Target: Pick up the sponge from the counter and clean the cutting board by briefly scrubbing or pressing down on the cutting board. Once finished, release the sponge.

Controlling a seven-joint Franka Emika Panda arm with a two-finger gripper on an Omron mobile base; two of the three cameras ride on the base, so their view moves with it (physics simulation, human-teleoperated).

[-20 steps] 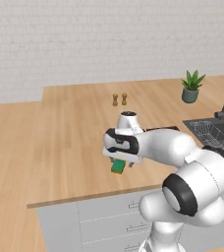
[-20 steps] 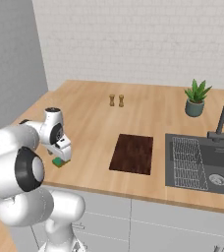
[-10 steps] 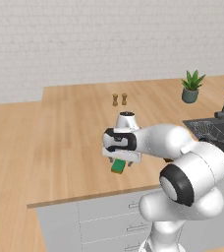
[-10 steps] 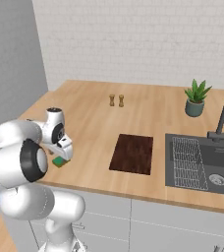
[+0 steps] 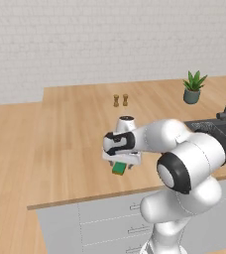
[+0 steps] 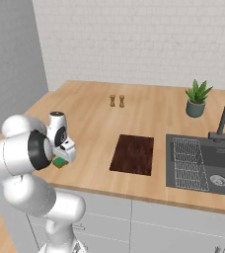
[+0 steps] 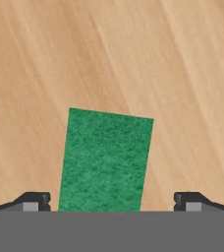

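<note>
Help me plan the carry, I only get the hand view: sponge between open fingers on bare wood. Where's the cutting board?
Observer: In the right base view the cutting board lies flat on the counter, to the right of the sponge and apart from it.
Operator: Anything standing in between?
Observer: No, just wood; the two small shakers stand farther back.
Operator: What's past the board?
Observer: The sink, just to its right.

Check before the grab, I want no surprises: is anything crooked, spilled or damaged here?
Nothing stands out. The sponge lies flat on the counter, slightly askew between the open gripper tips. The cutting board lies flat and bare beside the sink.
</note>
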